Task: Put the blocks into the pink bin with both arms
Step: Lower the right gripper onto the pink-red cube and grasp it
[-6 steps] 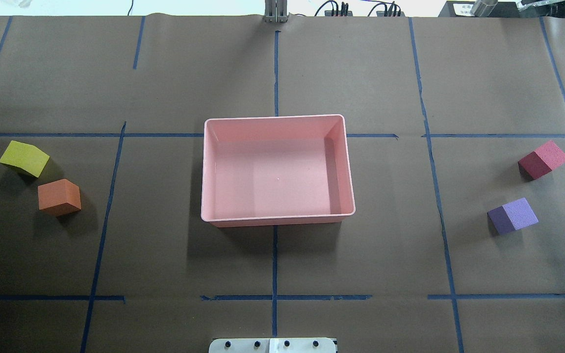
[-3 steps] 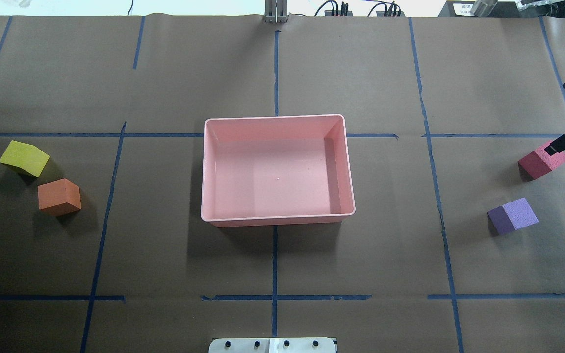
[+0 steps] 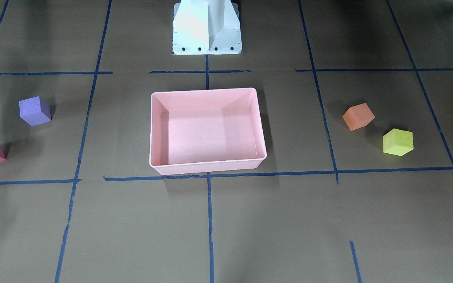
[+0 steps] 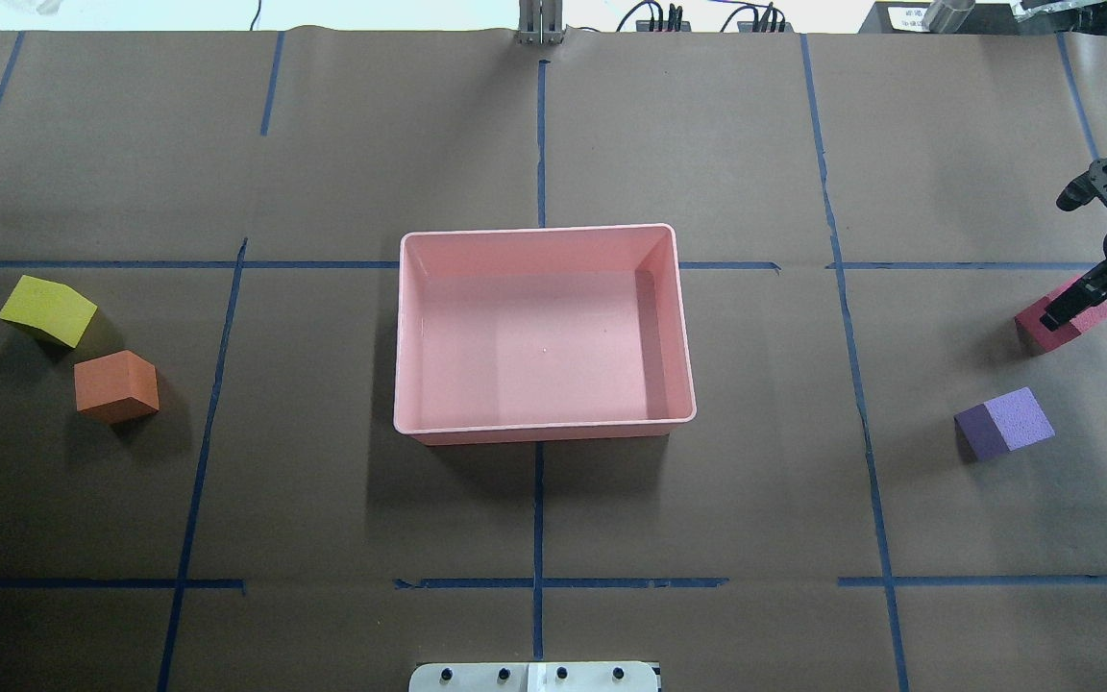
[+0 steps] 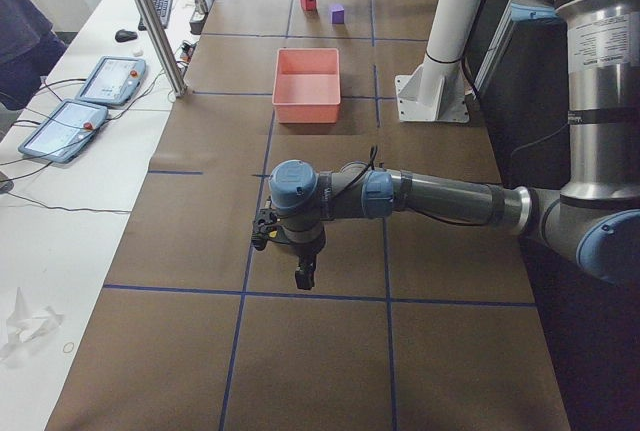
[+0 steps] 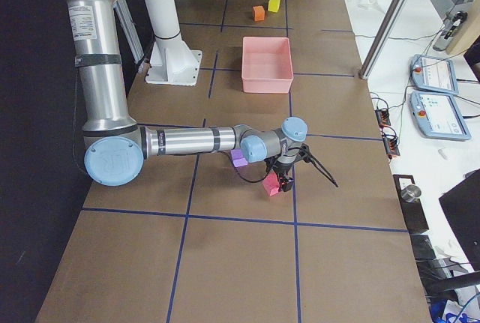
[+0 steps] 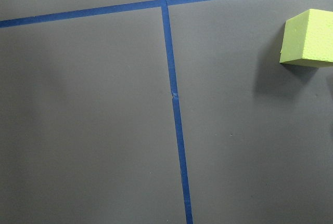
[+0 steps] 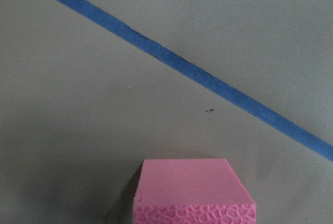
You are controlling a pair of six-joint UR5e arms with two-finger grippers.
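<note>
The pink bin (image 4: pixel 544 428) stands empty at the table's middle. The yellow-green block (image 4: pixel 47 309) and the orange block (image 4: pixel 117 386) lie at the left. The purple block (image 4: pixel 1005 423) and the red-pink block (image 4: pixel 1030 333) lie at the right. My right gripper (image 4: pixel 1053 315) hangs over the red-pink block's top; only one dark finger bar shows, but it is open. The right wrist view shows the red-pink block (image 8: pixel 190 193) close below. My left gripper (image 5: pixel 302 276) shows only in the exterior left view, above bare table; I cannot tell its state. The left wrist view shows the yellow-green block (image 7: pixel 309 38) at its right edge.
The white pedestal base (image 3: pixel 207 27) stands on the robot's side of the bin. Blue tape lines divide the brown paper cover. Tablets and cables lie beyond the table's far edge (image 5: pixel 100 91).
My right arm has come in from the right edge and moved leftward and nearer over the red-pink block. The blocks and the bin have not moved.
</note>
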